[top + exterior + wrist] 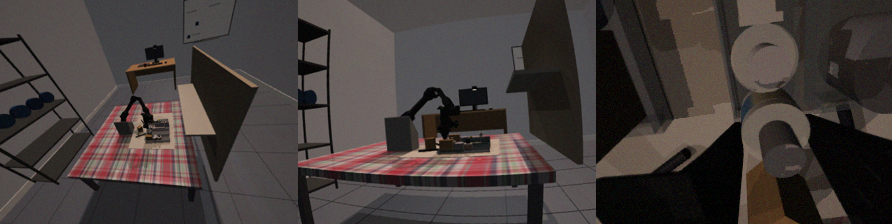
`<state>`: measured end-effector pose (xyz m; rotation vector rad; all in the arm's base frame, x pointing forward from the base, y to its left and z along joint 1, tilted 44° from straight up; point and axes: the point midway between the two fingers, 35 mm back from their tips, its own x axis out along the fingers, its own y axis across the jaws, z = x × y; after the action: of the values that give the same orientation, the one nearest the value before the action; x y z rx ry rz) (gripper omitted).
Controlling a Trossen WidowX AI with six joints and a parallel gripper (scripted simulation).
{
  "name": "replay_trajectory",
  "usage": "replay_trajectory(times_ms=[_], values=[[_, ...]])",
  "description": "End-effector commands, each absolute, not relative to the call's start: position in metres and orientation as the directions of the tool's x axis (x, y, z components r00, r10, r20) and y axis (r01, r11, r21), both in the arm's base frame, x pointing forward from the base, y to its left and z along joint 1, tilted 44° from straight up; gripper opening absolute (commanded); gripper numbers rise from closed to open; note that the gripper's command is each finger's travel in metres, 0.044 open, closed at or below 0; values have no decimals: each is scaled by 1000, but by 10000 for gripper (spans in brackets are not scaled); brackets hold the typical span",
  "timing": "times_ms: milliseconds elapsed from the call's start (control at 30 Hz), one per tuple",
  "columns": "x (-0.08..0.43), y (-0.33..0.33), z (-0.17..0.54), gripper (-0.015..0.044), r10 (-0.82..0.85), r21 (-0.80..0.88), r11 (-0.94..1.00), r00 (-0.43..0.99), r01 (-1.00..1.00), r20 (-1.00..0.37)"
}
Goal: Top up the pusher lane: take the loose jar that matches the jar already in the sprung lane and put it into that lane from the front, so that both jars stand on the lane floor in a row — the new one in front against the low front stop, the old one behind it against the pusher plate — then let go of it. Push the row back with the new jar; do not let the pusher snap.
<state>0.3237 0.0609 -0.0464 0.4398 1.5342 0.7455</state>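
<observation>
My gripper (146, 126) (444, 137) (772, 124) points down at the front of the grey rack and is shut on a jar. The held jar (768, 113) has a pale rim, a grey knob on top and a blue patch on its side. Just ahead of it, a round pale-topped jar (765, 70) stands in the lane beside a low divider wall (727, 65). The two overlap in the wrist view, so I cannot tell whether they touch. The held jar's base, the front stop and the pusher plate cannot be made out.
The grey rack (165, 132) (486, 147) stands on a cream mat (137, 145). Brown blocks (139, 128) (430, 144) stand near its front. A big dark rounded object (863, 60) is right of the lane. A dark rod (673, 161) lies front left.
</observation>
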Motion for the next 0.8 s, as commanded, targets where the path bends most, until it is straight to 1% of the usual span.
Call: replay_trajectory(times_ms=[0,767], values=[[334,61,-43,0,680,684,710,-92,-167,-728],[344,61,-40,0,680,684,710,-91,-168,-728]])
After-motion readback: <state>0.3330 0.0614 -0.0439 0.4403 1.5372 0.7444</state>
